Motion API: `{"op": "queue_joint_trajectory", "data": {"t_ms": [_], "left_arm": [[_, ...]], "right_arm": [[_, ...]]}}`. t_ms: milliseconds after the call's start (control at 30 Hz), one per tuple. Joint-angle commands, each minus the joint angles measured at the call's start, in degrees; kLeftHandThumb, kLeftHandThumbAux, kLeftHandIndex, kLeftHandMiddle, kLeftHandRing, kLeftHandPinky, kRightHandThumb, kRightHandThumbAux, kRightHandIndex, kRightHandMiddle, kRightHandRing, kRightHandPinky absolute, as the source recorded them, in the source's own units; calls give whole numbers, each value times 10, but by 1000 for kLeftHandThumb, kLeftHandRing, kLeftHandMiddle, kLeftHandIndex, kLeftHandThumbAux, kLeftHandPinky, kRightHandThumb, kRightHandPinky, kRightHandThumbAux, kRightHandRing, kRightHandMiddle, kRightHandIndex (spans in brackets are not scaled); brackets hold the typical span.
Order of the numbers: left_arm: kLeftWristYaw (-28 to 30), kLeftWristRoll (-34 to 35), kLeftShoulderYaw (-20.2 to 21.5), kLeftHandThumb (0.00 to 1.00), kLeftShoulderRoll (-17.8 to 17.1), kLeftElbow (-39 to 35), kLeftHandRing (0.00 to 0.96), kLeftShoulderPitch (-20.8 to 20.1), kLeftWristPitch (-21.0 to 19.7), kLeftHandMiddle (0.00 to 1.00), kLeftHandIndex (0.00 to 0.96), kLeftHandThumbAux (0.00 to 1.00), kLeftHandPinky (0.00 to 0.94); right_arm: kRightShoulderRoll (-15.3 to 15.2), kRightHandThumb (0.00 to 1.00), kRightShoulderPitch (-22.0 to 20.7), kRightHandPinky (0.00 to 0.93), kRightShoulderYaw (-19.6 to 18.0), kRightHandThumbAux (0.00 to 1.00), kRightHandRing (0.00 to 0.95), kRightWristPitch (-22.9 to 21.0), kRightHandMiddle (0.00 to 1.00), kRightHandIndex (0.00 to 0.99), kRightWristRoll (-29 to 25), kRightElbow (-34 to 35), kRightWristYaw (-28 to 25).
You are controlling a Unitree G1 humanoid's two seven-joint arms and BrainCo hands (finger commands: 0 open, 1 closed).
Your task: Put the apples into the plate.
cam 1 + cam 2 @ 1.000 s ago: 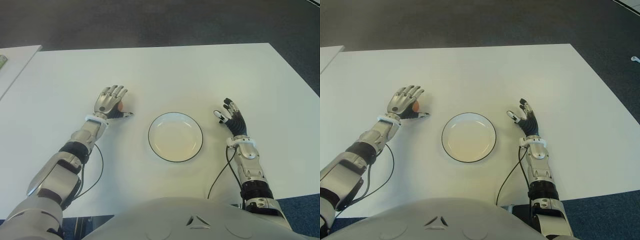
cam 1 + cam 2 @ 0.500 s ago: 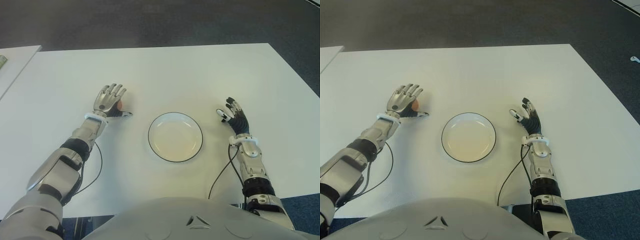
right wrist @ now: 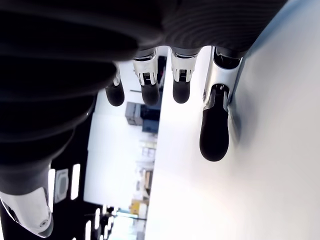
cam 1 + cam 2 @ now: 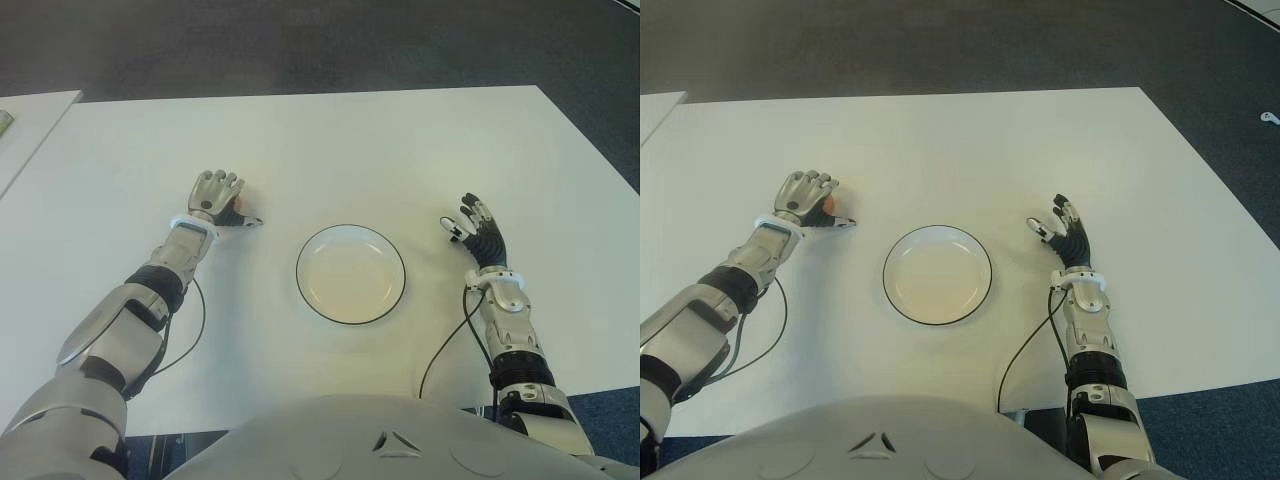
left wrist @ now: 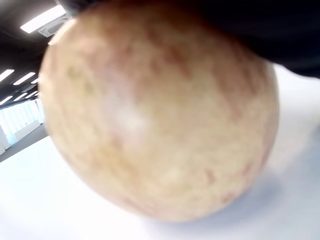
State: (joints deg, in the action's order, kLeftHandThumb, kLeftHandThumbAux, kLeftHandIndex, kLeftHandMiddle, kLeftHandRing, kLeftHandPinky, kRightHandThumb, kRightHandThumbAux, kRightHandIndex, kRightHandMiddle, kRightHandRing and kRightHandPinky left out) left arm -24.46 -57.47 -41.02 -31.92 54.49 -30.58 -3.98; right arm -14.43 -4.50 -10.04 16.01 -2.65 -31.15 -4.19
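Left hand [image 4: 216, 196] extended forward, fingers curled down; right hand [image 4: 480, 231] upright, fingers spread.

- The table [image 4: 400, 140], filling the middle of the eye views, is showing a smooth, matt white top.
- The plate [image 4: 351, 273], at centre frame, is looking like glossy white ceramic with a thin dark rim line.
- The apple [image 5: 160, 110], filling the left wrist view, is showing smooth, slightly shiny yellow skin with red speckles.
- The left hand [image 4: 214, 196], at centre left, is gleaming with silvery, metal-like shells.
- The right hand [image 4: 478, 228], at centre right, is wearing matt black ribbed covering, with glossy metallic knuckles and dull black rubbery fingertips [image 3: 214, 135].
- The floor [image 4: 300, 45], along the top, is looking like rough dark carpet.
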Motion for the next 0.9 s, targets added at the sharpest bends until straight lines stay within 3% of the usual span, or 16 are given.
{"op": "queue_joint_trajectory", "data": {"t_ms": [33, 233, 400, 767, 900], "left_arm": [[35, -10, -23, 833, -6, 15, 655, 65, 3, 486, 423, 658, 645], [29, 13, -4, 847, -19, -36, 751, 81, 19, 491, 443, 658, 728], [40, 16, 7, 851, -24, -60, 777, 87, 19, 553, 436, 658, 745], [51, 31, 34, 849, -31, -99, 818, 98, 26, 541, 401, 666, 834], [52, 38, 44, 851, -30, -108, 830, 101, 30, 543, 400, 666, 844]], "right_arm": [[15, 112, 28, 0, -4, 657, 0, -29, 0, 0, -8, -61, -3], [15, 121, 18, 0, -9, 658, 0, -21, 0, 0, -17, -74, -8], [20, 125, 10, 0, -15, 659, 0, -13, 0, 0, -22, -79, -2], [34, 151, 1, 10, -27, 641, 4, 24, 0, 0, -28, -88, 8], [35, 161, 7, 7, -22, 620, 6, 12, 0, 0, -23, -68, 11]]}}
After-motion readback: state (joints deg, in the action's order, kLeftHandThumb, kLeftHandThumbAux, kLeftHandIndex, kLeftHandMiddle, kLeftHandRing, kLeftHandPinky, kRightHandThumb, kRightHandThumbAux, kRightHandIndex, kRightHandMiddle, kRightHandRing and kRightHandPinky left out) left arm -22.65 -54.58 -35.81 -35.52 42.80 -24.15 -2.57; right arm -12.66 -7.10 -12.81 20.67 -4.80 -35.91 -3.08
